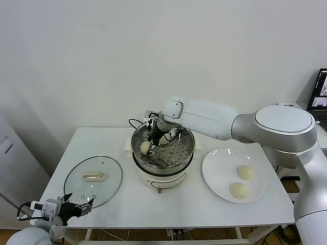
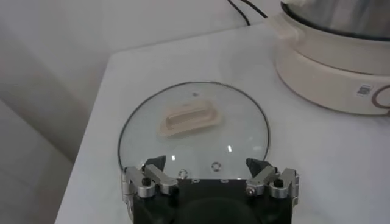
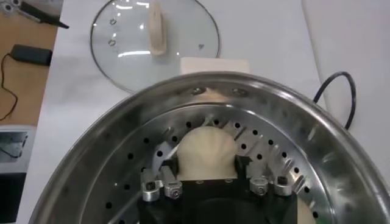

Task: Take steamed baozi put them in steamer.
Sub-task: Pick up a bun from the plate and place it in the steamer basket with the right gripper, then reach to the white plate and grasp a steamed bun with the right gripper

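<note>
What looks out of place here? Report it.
Nothing stands out. The glass lid lies flat on the table, two baozi sit on the plate, and the right tool is releasing a baozi inside the steamer.

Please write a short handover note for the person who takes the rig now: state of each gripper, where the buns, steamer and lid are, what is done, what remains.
Right gripper: inside the steamer, opening to release a baozi at the perforated floor.
Left gripper: open, idle at the table's near left corner, beside the glass lid.
A second pale bun seems to lie in the steamer too, partly hidden.
Two baozi wait on the white plate, right of the steamer.
Remaining: finish releasing this bun, then move the two from the plate.
</note>
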### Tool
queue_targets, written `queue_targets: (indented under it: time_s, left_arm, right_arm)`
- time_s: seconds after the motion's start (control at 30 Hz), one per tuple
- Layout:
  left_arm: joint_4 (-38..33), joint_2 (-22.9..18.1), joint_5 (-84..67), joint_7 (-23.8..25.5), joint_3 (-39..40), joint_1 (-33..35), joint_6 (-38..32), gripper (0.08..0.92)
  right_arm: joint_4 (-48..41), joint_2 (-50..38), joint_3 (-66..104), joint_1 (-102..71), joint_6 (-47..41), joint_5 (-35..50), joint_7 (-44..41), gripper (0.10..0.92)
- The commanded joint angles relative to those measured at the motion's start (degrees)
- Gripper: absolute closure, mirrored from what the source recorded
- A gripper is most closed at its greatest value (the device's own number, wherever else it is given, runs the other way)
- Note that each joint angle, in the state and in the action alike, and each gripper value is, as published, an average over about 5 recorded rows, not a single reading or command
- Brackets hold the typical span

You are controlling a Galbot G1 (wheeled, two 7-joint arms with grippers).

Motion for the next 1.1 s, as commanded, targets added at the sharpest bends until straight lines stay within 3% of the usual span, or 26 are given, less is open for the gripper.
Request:
queue_targets:
  time_s: [0.03, 0.23, 0.53, 1.1]
  left_arm:
    - [-0.1, 0.0, 0.0, 0.0, -0.1, 0.1, 0.0, 0.177]
    - [-0.1, 0.3, -0.2, 0.1, -0.3, -0.2, 0.1, 0.177]
    - [-0.7, 0.1, -0.2, 0.1, -0.6, 0.2, 0.1, 0.177]
    - [-1.3, 0.3, -0.1, 0.1, -1.2, 0.2, 0.2, 0.177]
  right_arm:
    - [3.1, -6.0, -1.0, 6.9, 1.2, -0.3, -5.8, 0.229]
    - [10.4, -19.5, -6.7, 17.4, 4.9, -3.2, -14.2, 0.203]
    - [16.5, -34.5, -12.3, 19.2, 11.2, -14.9, -21.9, 0.203]
    - [15.8, -41.1, -1.8, 1.4, 17.6, -28.9, -25.2, 0.203]
